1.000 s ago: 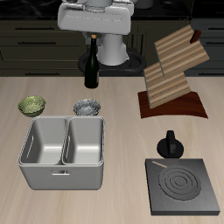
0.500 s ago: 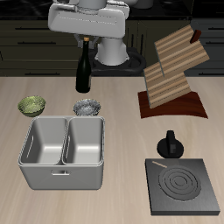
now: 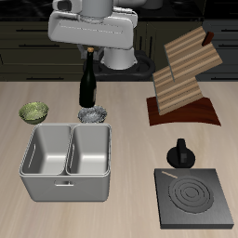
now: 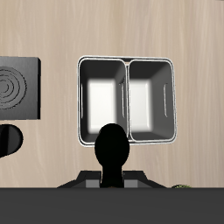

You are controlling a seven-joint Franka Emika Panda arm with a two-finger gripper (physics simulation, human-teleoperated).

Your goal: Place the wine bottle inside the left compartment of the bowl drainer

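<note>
1. A pale wooden tabletop (image 3: 130, 149) is seen in front of dark cabinets along the back.
2. In the exterior view, a small greenish bowl (image 3: 34, 112) is set on the tabletop, behind one back corner of the bowl drainer (image 3: 67, 186).
3. The bowl drainer, a light-grey metal tub with a rounded rim, is placed near the table's front edge; it is split by a central wall into two deep wells, and nothing is seen inside either well. In the wrist view the same tub (image 4: 128, 63) is shown from above, both wells bare.
4. A small grey bowl (image 3: 91, 114) is set just behind the drainer's other back corner.
5. The wine bottle (image 3: 88, 85), dark with a narrow neck, is held upright above that grey bowl, clear of the tabletop and behind the drainer, not over either well. In the wrist view its dark outline (image 4: 112, 156) is seen close before the camera.
6. The claw (image 3: 90, 52) is closed about the bottle's neck, under the white arm body; its fingers are mostly hidden by that body.
7. A wooden rack (image 3: 183, 76) of slanted boards is stood on a dark base farther back.
8. A squat black pot (image 3: 180, 154) with a knob is placed just behind a flat dark square plate (image 3: 193, 199) marked with spiral rings, near the front edge.
</note>
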